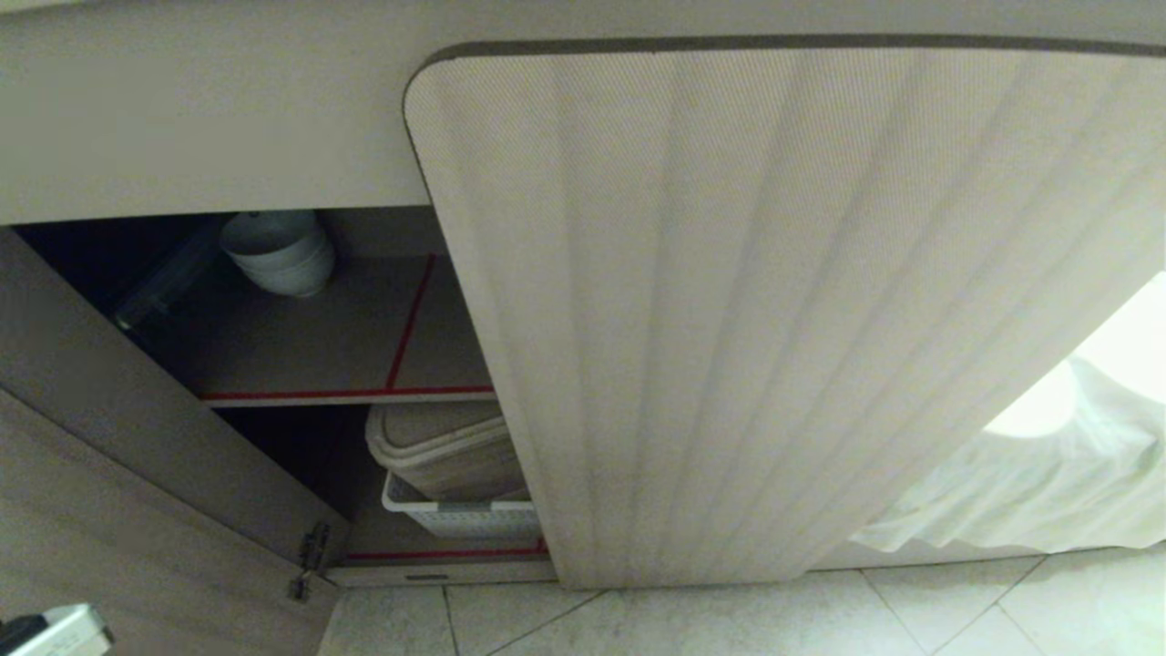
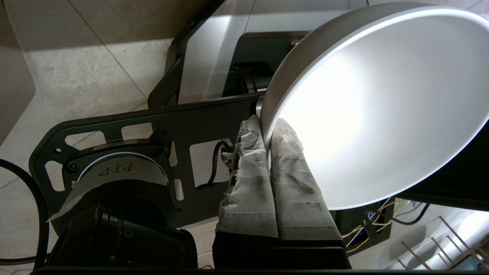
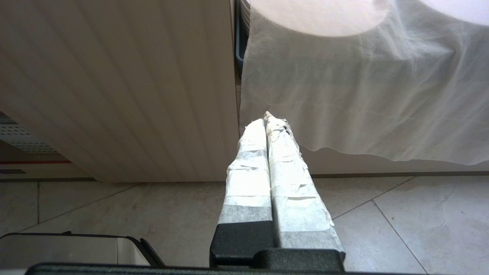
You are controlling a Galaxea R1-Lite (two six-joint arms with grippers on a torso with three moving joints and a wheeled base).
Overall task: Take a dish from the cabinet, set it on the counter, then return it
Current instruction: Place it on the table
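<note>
Slippage is the main worry: the left gripper pinches only the thin rim of the small plain white round bowl between its tape-wrapped fingers, one pad inside the wall and one outside, so the deep bowl hangs tilted over the robot's own dark base frame and the pale tiled floor. Any jolt or quick swing could lever the smooth rim out of that narrow hold, and it would likely break on the tile. In the head view the low beige fluted-door cabinet stands open, with a nested pile of white bowls at the back edge of its brown, red-taped upper shelf; the bowl could knock that shelf's front edge or the pile. The right gripper, fingers pressed together and empty, hangs low near a white cloth.
</note>
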